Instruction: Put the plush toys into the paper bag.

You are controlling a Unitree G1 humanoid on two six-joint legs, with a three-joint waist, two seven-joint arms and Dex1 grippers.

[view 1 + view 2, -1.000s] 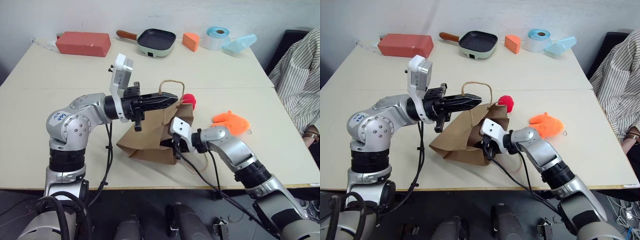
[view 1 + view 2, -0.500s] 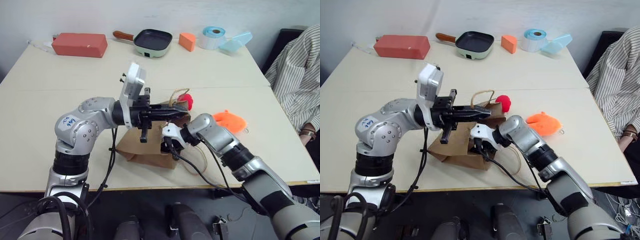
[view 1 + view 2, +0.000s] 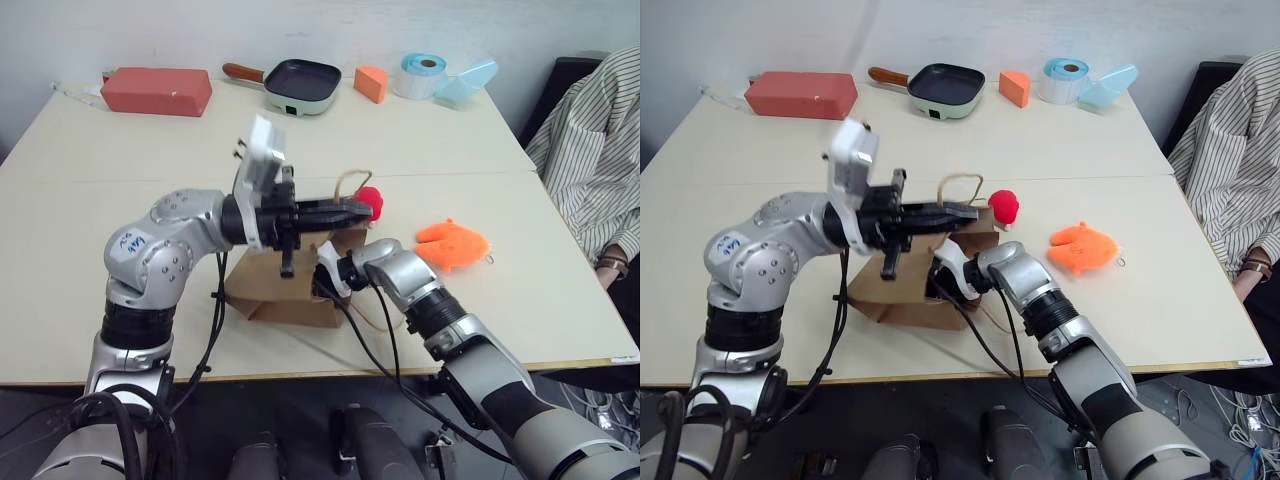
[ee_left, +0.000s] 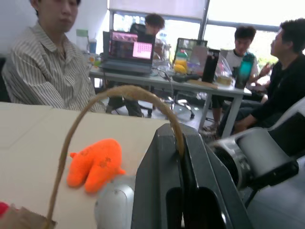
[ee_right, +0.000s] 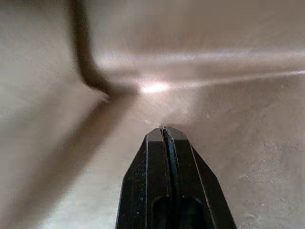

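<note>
Now left gripper (image 3: 362, 207) pinching cord handle (image 4: 119, 91) of paper bag (image 3: 285, 290), fingers clamped on it. Right gripper (image 5: 165, 131) sitting inside bag, fingers pressed together. Red plush toy (image 3: 372, 200) lying just behind bag; orange plush fish (image 3: 455, 243) lying right of bag, apart.

Even, bright overhead light on the table (image 3: 90, 200); the right wrist view is dim, blurred, with one glare spot.

Both arms (image 3: 400, 285) across paper bag (image 3: 270, 295) mouth
</note>
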